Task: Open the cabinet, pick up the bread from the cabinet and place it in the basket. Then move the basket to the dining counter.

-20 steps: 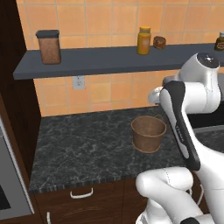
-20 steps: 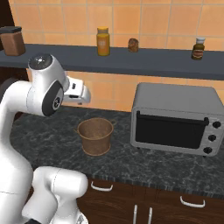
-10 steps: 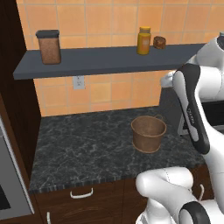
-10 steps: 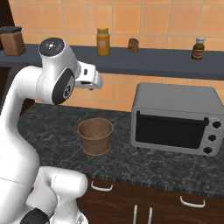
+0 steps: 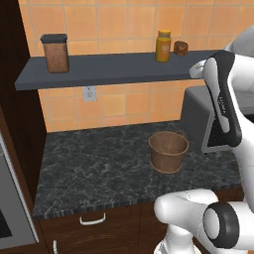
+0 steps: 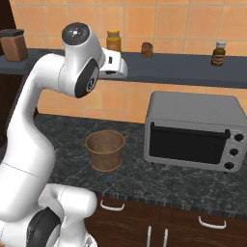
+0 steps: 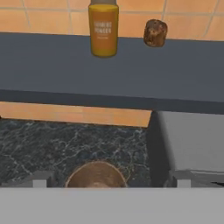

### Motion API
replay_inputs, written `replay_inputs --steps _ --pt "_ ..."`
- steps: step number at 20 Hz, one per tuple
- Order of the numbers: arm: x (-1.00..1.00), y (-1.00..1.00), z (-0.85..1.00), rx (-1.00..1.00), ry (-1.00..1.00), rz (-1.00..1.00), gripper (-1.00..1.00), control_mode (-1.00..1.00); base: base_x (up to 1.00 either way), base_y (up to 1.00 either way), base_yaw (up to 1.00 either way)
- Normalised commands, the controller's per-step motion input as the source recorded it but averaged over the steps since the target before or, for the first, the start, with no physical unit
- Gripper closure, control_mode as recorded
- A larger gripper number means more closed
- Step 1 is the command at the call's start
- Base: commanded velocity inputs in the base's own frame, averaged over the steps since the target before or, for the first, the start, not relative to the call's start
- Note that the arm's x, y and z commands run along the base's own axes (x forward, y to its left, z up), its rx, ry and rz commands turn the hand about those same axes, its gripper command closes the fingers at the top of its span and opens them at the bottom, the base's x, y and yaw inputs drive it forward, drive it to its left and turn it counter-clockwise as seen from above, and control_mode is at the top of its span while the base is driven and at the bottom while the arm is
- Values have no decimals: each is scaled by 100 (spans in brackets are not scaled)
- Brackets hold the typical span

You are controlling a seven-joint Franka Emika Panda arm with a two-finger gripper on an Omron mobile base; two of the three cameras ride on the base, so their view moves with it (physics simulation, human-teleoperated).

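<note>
The basket (image 5: 168,151) is brown, and it sits on a black counter (image 5: 94,168) with thin white swirls. The wall (image 5: 124,20) has orange tiles, the shelf (image 5: 114,69) is dark grey, and the oven (image 6: 193,130) is silver with a black door. One jar (image 5: 163,46) is yellow.

You could see faint print on the yellow jar (image 7: 103,27), and it seemed to say turmeric powder.

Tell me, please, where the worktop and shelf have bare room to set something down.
The black worktop is bare from the dark cabinet side across to the basket. The shelf is free between the brown canister and the yellow jar. It is narrow between the basket and the toaster oven.
</note>
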Motion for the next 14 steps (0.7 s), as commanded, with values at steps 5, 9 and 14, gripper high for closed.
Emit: replay_inputs --steps 5,9,14 --pt "63 -33 26 0 -3 0 -100 -100 0 0 0" --pt "76 -33 18 0 0 0 -100 -100 0 0 0" --pt "77 -16 4 0 1 0 -100 -100 0 0 0"
